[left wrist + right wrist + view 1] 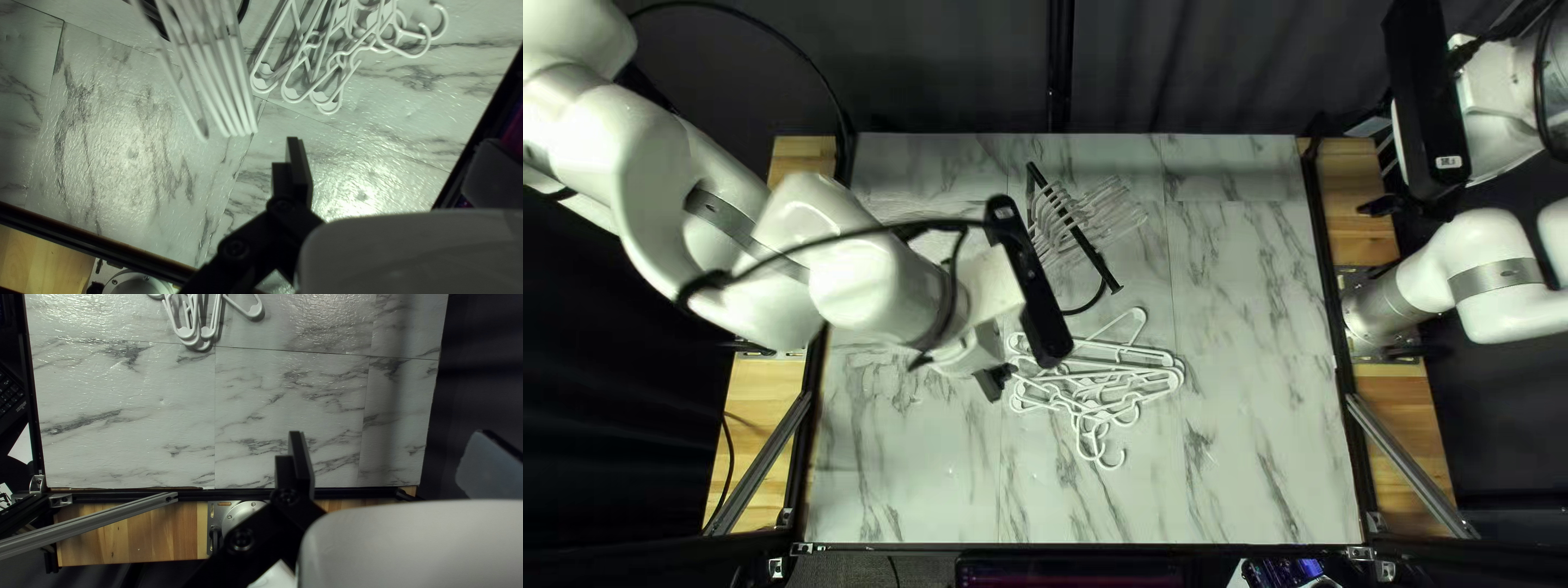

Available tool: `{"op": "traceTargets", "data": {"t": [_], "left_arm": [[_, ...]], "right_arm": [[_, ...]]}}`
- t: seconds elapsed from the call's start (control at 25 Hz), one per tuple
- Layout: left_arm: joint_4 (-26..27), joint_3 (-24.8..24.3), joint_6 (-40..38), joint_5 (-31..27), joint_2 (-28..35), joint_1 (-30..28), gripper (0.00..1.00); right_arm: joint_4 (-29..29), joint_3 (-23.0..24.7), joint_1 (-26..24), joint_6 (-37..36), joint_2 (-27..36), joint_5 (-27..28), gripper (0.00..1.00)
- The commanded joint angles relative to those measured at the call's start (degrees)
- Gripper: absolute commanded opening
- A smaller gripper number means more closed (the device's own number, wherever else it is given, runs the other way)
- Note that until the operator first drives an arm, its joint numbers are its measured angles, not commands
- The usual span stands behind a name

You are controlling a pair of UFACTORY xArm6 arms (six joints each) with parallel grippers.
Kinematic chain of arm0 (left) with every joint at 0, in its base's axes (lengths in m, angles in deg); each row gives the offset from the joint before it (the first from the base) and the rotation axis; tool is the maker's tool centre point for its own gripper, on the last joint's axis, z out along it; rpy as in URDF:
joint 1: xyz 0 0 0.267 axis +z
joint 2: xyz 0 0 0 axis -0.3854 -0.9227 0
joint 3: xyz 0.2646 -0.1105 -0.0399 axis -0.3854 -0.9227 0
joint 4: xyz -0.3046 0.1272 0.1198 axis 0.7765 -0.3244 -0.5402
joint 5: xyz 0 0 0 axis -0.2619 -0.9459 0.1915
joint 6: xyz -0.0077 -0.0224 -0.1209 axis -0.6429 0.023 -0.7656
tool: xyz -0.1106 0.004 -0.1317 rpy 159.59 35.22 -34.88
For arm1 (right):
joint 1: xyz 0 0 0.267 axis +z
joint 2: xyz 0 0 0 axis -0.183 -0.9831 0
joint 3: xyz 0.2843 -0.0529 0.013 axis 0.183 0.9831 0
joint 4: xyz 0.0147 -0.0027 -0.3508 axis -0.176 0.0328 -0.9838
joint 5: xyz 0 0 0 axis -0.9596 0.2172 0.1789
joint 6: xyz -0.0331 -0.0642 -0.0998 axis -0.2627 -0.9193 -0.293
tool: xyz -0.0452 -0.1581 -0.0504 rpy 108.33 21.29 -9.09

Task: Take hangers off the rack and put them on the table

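Hangers [1111,359]: white plastic, split into two lots. Loose pile [1094,392], just below the centre of the frame in the top left view: lies flat and tangled on the marbled surface [915,474], hooks toward the lower edge. Hung row [1082,214], just above the centre: sits close-packed on the black rack [1104,273], whose bar slants from upper left to lower right, apart from the pile. Left tool [996,382]: hovers at the pile's left edge, at the end of the left arm [849,269] reaching in from the left side of the frame. Shows one black finger [297,157] in its own wrist view, over bare surface with nothing against it; spread wide, pinching nothing. Ahead of that finger: bunched, blurred shoulder ends of the hung row [216,81], with rounded ends of the pile [314,77] beside them. Right tool [301,457]: likewise spread and empty, poised over bare surface near the wooden strip [122,531] along its edge, tips of the pile [196,322] well ahead. Right arm [1462,278]: folded up at the right side of the frame, off the marbled area.
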Motion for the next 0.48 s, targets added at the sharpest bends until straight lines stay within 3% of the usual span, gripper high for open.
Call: {"op": "traceTargets", "data": {"t": [0.04, 0.32, 0.48], "left_arm": [[-1.6, -2.7, -0.1, 4.0, -0.9, 0.1, 1.0], [-4.6, -2.7, 0.4, 7.2, -5.4, 1.5, 1.0], [-6.3, -1.4, -1.1, 5.4, -7.7, 1.3, 1.0]], "right_arm": [[0.0, 0.0, 0.0, 0.0, 0.0, 0.0, 1.0], [0.0, 0.0, 0.0, 0.0, 0.0, 0.0, 1.0], [0.0, 0.0, 0.0, 0.0, 0.0, 0.0, 1.0]]}}
